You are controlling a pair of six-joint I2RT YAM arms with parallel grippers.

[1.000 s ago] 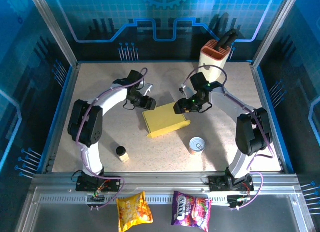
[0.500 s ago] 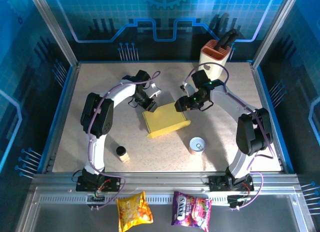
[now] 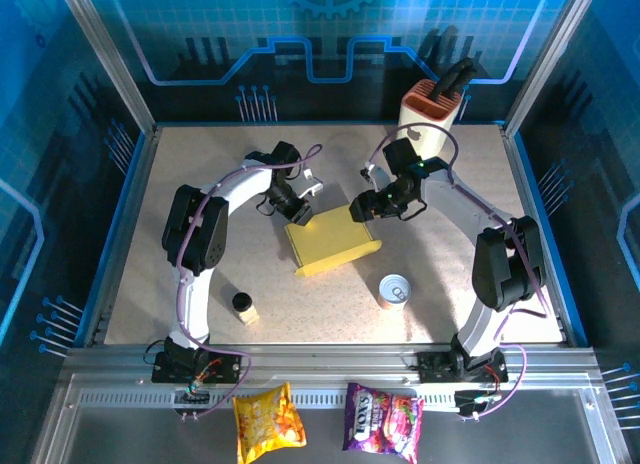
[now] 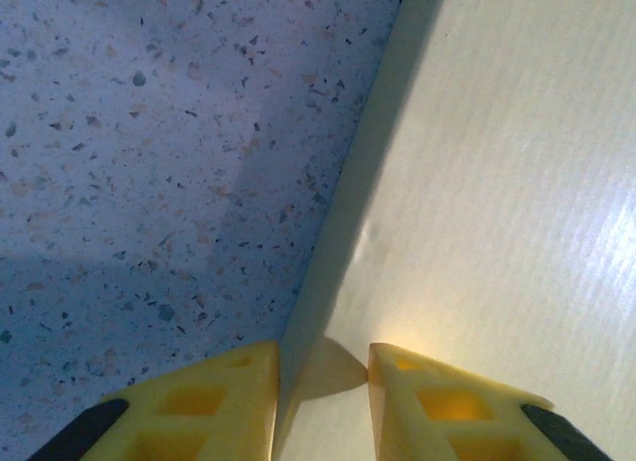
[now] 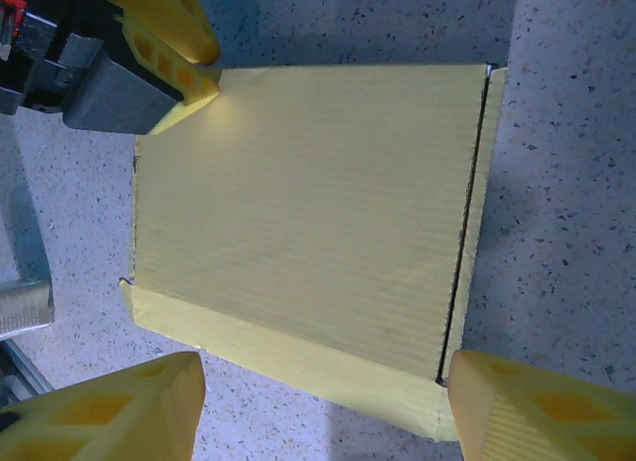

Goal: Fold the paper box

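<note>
The paper box (image 3: 332, 241) lies flat in mid-table, yellow side up. My left gripper (image 3: 301, 211) is at its far left corner. In the left wrist view the jaws stand a narrow gap apart across the box's edge (image 4: 328, 242). One fingertip (image 4: 214, 396) is outside the edge and the other (image 4: 437, 401) is over the top face, with nothing pinched. My right gripper (image 3: 362, 212) hovers at the far right corner. In the right wrist view it is wide open (image 5: 318, 421), spanning the box (image 5: 298, 203). The left gripper's fingers (image 5: 184, 78) show at that corner.
A cream knife block (image 3: 432, 112) with an orange top stands at the back right. A tin can (image 3: 395, 289) sits near the front right of the box and a small dark-capped bottle (image 3: 243, 306) at the front left. Two snack bags (image 3: 268, 422) lie beyond the table's near rail.
My left gripper has moved down onto the box's far left corner and its jaws have narrowed. The right gripper has shifted slightly back, staying wide open.
</note>
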